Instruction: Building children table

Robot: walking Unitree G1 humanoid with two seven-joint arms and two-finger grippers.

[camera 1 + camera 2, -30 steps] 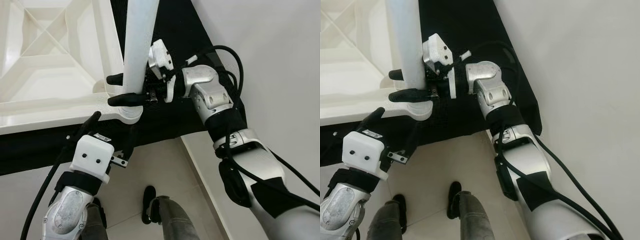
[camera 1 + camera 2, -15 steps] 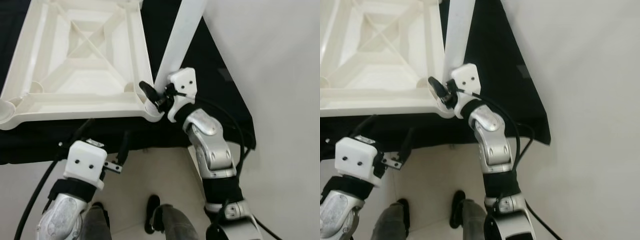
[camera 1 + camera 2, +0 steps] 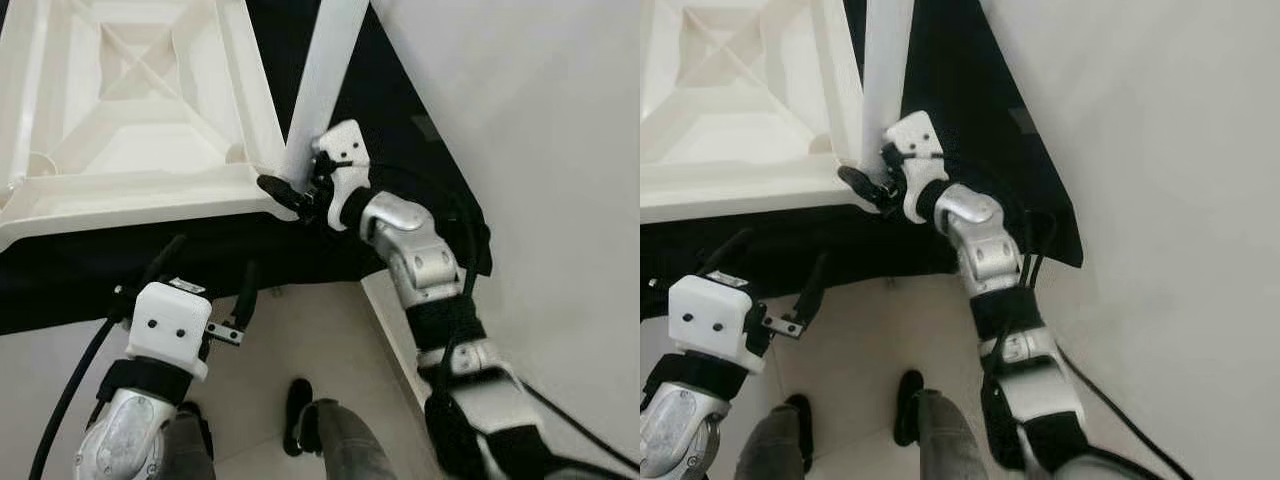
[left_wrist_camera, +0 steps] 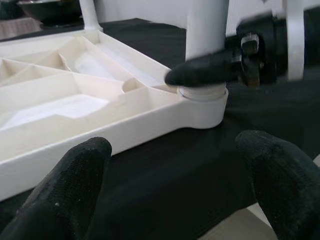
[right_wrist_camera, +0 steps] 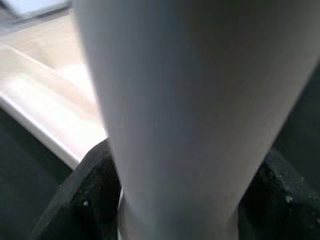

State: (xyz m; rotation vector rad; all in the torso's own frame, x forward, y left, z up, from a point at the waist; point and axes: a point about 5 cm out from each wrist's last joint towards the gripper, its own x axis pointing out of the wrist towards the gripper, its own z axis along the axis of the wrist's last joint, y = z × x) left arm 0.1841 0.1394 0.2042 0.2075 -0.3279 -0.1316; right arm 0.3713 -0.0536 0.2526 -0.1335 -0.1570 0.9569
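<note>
While the right gripper (image 3: pixel 290 190) stays clamped on the round white plastic leg (image 3: pixel 318 85), now upright in the upturned white tabletop's (image 3: pixel 120 190) near-right corner socket (image 4: pixel 202 102), the left gripper (image 3: pixel 205 275) hovers spread nearby; seating looks incomplete.

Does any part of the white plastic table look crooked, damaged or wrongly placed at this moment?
Nothing stands out. The white plastic tabletop lies upside down on the black cloth, ribs intact. The white round leg stands upright in its corner socket, held by the right gripper. The left gripper hovers open nearby.
</note>
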